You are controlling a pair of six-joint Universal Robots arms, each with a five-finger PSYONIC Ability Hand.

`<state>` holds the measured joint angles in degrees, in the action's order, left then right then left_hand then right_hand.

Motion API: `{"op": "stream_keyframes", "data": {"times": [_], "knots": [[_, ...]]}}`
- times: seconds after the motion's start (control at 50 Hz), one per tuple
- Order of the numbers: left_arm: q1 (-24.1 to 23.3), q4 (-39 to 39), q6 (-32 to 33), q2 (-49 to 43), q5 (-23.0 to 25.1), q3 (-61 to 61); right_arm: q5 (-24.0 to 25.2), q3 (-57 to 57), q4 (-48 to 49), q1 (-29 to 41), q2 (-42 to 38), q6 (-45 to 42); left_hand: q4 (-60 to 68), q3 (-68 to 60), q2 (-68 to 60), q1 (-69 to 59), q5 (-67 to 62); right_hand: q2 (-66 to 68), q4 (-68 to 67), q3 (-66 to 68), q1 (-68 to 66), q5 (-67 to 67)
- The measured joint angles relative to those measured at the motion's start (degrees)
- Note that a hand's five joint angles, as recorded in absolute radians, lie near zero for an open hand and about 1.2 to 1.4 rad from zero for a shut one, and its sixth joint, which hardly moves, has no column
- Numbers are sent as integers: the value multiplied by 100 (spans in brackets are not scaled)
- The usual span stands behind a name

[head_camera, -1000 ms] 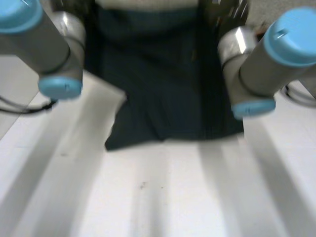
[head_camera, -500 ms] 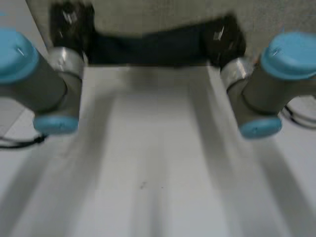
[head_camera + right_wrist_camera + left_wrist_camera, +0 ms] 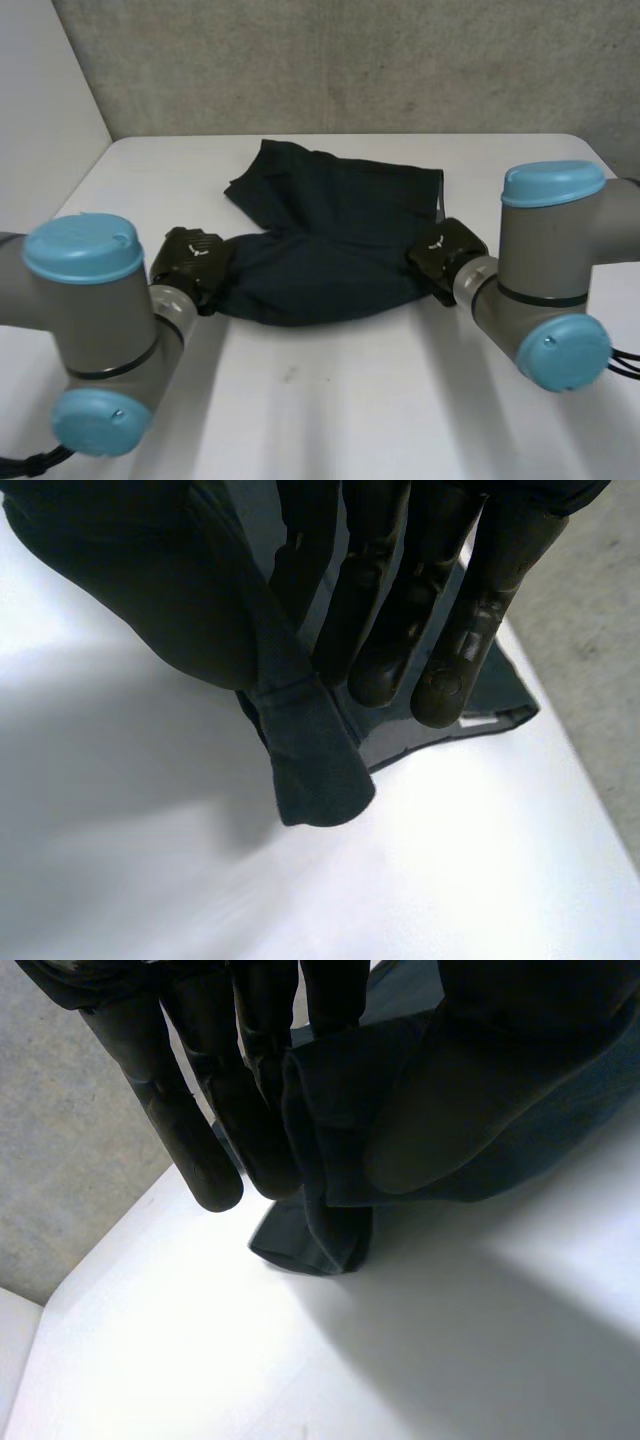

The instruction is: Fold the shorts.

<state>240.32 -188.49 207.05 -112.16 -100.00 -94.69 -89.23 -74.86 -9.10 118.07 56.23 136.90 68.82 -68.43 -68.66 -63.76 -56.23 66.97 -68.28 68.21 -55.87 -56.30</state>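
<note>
Shorts [image 3: 325,245]: dark cloth, lying on the white table [image 3: 350,400] between my two robot hands, with a rounded fold sagging along the edge that is running from one hand to the other. The rest of the cloth is spreading flat on the table beyond my fingertips, toward the grey wall [image 3: 350,60].

Left robot hand [image 3: 188,263]: I am pinching one end of that fold. In my left wrist view the straight fingers [image 3: 205,1120] are sitting on one side of the cloth and the thumb [image 3: 455,1100] is pressing on the other, so the hand is clamped on the shorts. A small bunch of cloth is hanging down past the fingertips and touching the table.

Right robot hand [image 3: 446,252]: I am pinching the opposite end of the fold the same way. In my right wrist view the cloth is passing between thumb and fingers, and a folded tab is drooping just below the fingertips. This hand is clamped on the shorts too.

Both arms are reaching in from the near side of the table, well apart.
</note>
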Motion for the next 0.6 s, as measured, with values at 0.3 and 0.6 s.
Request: {"op": "stream_keyframes", "data": {"times": [0.3, 0.6], "knots": [[-60, 2020, 154, 1493, 75, -868, 90, -1158, -1564, -206, 1154, -316, 0, 0, 0, 0, 0, 0, 0, 0, 0, 0], [-147, 2033, 264, 1662, 125, -287, 486, -2057, -1541, -215, 1591, -379, -5110, 5019, 5070, 4489, 4877, 0, 0, 0, 0, 0]]}}
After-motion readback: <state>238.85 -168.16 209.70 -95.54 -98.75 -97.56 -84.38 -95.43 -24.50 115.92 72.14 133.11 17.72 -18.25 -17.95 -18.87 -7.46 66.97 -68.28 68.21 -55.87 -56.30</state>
